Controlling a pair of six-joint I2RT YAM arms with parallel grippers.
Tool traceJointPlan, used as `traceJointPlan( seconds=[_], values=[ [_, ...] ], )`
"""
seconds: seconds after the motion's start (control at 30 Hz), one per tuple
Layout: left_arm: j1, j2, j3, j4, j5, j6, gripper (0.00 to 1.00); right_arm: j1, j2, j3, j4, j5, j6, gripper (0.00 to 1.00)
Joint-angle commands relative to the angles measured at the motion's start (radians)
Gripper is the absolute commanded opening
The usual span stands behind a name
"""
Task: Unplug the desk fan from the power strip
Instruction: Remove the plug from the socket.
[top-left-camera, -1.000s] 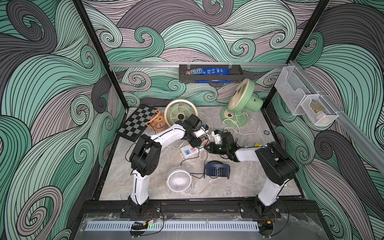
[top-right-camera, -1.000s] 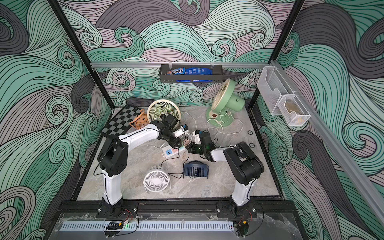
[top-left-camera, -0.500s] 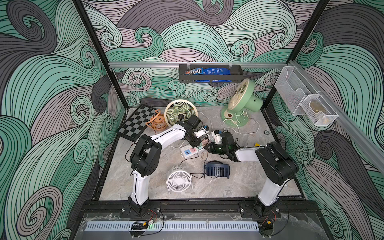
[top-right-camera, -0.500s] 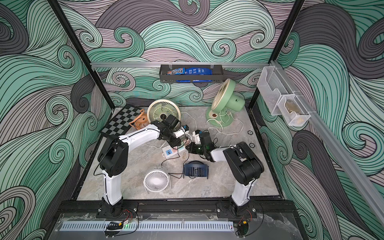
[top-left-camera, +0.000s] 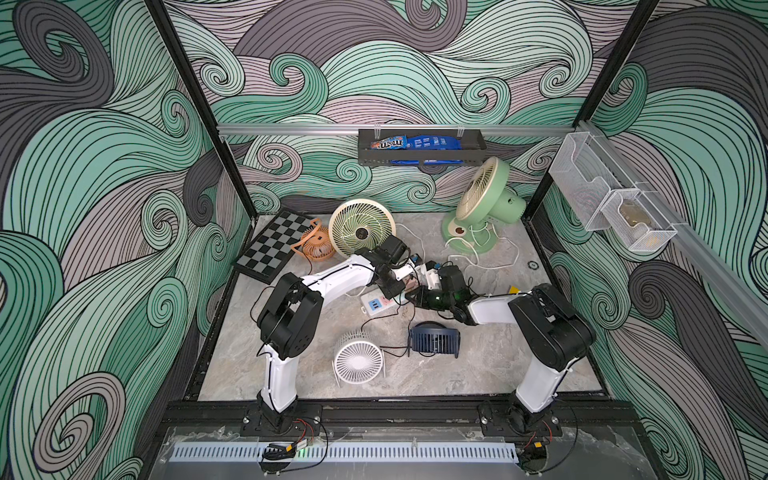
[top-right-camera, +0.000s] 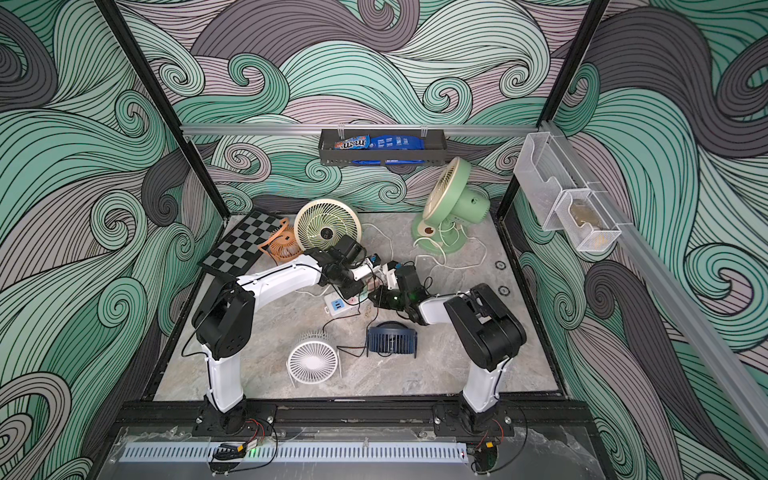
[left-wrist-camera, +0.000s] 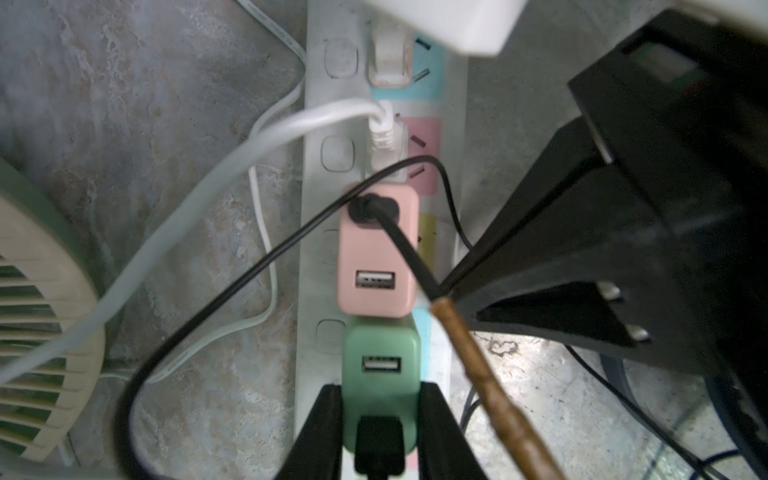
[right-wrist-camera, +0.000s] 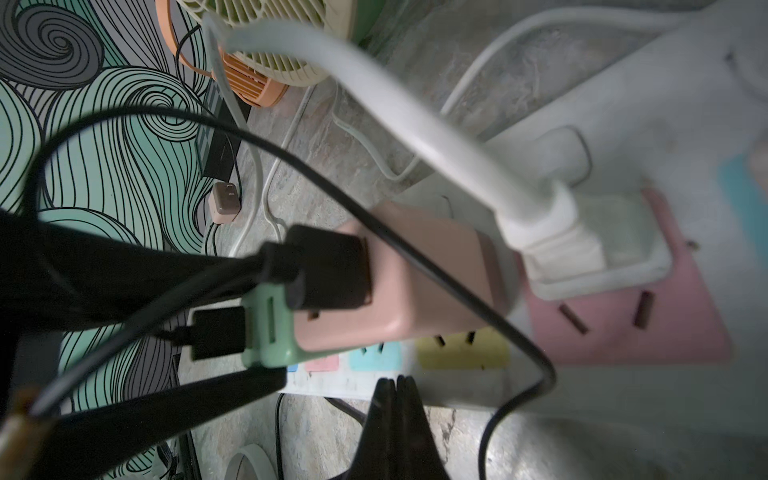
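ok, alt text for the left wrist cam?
The left hand clamps a green adapter plugged into the white power strip, a black cable in its end. Beside it sit a pink adapter and a white plug.

Of the power strip we are seeing only the near-left end from above; the left arm and right arm are hiding the rest. An edge is cutting off the green adapter; the white plug is blurring.
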Motion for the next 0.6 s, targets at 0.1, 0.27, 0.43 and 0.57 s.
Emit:
traceJointPlan(
  seconds=[0.1,0.27,0.43,0.57],
  values=[
    [0.019,0.033,0.034,-0.046,0.045,-0.030,0.03,-0.009,0.044,-0.004,-0.024,0.035,0.052,0.01],
    [0.012,0.021,0.001,-0.013,0.005,-0.027,0.02,-0.011,0.041,-0.003,-0.031,0.044,0.059,0.01],
    [0.014,-0.009,-0.032,0.027,-0.052,-0.007,0.01,-0.012,0.048,-0.001,-0.040,0.053,0.060,0.01],
    [0.040,0.022,0.025,-0.053,0.049,-0.039,0.00,-0.012,0.054,-0.005,-0.040,0.054,0.061,0.01]
  ],
)
